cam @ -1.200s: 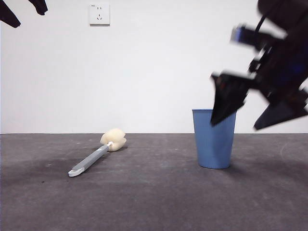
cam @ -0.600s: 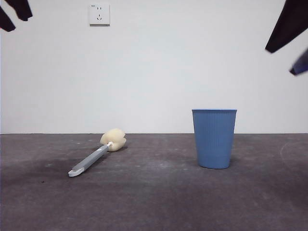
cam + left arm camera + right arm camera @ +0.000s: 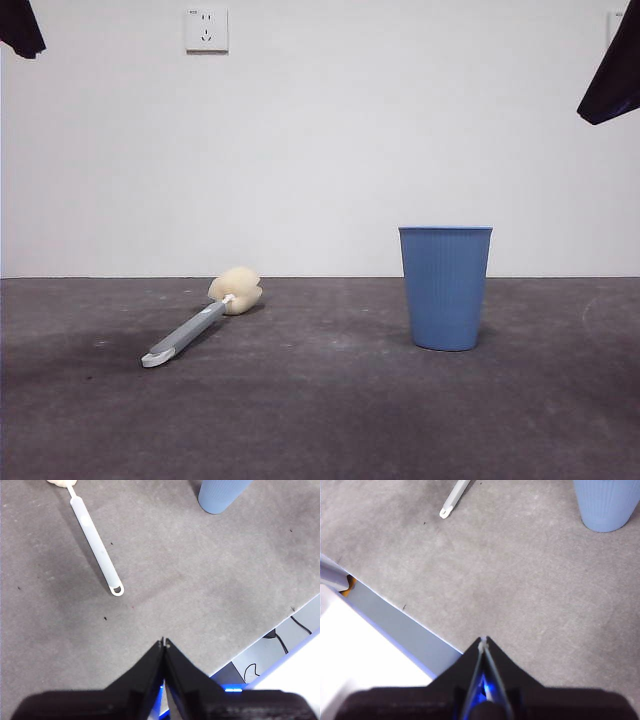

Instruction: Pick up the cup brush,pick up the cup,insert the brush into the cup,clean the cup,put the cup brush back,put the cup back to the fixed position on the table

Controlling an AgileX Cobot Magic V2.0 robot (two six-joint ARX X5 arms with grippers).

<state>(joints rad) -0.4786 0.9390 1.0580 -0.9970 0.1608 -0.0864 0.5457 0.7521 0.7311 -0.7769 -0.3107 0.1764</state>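
Note:
The cup brush (image 3: pixel 200 322) lies flat on the table (image 3: pixel 320 420) at the left, with its cream sponge head towards the wall. It also shows in the left wrist view (image 3: pixel 95 545), and its handle end shows in the right wrist view (image 3: pixel 454 499). The blue ribbed cup (image 3: pixel 445 287) stands upright at the right; it also shows in the left wrist view (image 3: pixel 220 495) and the right wrist view (image 3: pixel 607 502). My left gripper (image 3: pixel 164 642) is shut and empty, high above the table's front. My right gripper (image 3: pixel 483 641) is shut and empty, also raised. Both show as black tips at the front view's top corners.
A white wall with a socket (image 3: pixel 206 29) stands behind the table. The table's front edge shows in the left wrist view (image 3: pixel 260 640) and the right wrist view (image 3: pixel 395 610), with cables below it.
The right arm has risen from beside the cup up and away to the top right corner. The left arm's tip has drawn further into the top left corner. Cup and brush have not moved.

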